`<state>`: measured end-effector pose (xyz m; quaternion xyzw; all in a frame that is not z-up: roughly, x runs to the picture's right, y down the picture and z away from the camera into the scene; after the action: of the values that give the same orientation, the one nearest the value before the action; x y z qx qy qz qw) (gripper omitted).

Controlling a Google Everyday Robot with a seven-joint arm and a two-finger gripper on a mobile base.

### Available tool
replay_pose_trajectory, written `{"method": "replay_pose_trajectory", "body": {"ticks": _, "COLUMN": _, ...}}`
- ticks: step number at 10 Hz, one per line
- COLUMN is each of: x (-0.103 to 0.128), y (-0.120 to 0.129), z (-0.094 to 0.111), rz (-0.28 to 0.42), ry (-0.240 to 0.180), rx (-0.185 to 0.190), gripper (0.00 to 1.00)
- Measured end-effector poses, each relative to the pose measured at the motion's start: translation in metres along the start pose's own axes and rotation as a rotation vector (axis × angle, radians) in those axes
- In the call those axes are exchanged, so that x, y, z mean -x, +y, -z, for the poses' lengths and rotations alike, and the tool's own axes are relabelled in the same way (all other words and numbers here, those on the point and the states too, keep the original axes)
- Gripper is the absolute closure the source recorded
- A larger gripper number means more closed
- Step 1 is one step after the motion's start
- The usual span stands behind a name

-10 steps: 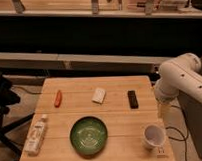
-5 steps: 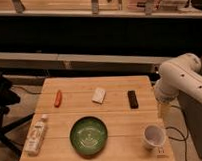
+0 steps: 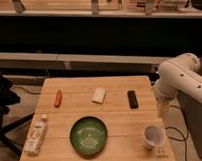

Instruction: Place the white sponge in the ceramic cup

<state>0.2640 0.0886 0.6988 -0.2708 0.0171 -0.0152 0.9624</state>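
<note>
The white sponge (image 3: pixel 99 95) lies flat on the wooden table (image 3: pixel 116 122), at the back middle. The ceramic cup (image 3: pixel 153 135) stands near the table's front right corner, tipped slightly toward the camera, and looks empty. My white arm comes in from the right, and the gripper (image 3: pixel 161 109) hangs down by the table's right edge. It is behind the cup and well to the right of the sponge. It holds nothing that I can see.
A black bar (image 3: pixel 132 99) lies between the sponge and the gripper. A green bowl (image 3: pixel 89 135) sits at the front middle. A long white bottle (image 3: pixel 36 136) lies at the front left, and a red object (image 3: pixel 58 98) at the back left. A black chair (image 3: pixel 3 106) stands to the left.
</note>
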Motion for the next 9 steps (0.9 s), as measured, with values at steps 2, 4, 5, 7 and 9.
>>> {"method": "replay_pose_trajectory", "body": {"ticks": 2, "x": 0.007, "y": -0.011, "z": -0.001, "rz": 0.029, "ry": 0.007, "rx": -0.011, "gripper": 0.20}}
{"method": "replay_pose_trajectory", "body": {"ticks": 4, "x": 0.007, "y": -0.009, "z": -0.001, "rz": 0.041, "ry": 0.015, "rx": -0.012, "gripper": 0.20}}
{"method": "replay_pose_trajectory", "body": {"ticks": 5, "x": 0.010, "y": -0.010, "z": -0.001, "rz": 0.054, "ry": 0.015, "rx": -0.018, "gripper": 0.20}}
{"method": "replay_pose_trajectory", "body": {"ticks": 7, "x": 0.033, "y": -0.025, "z": -0.004, "rz": 0.113, "ry": 0.016, "rx": -0.032, "gripper": 0.20}}
{"method": "replay_pose_trajectory", "body": {"ticks": 9, "x": 0.050, "y": -0.037, "z": -0.006, "rz": 0.156, "ry": 0.019, "rx": -0.044, "gripper": 0.20}}
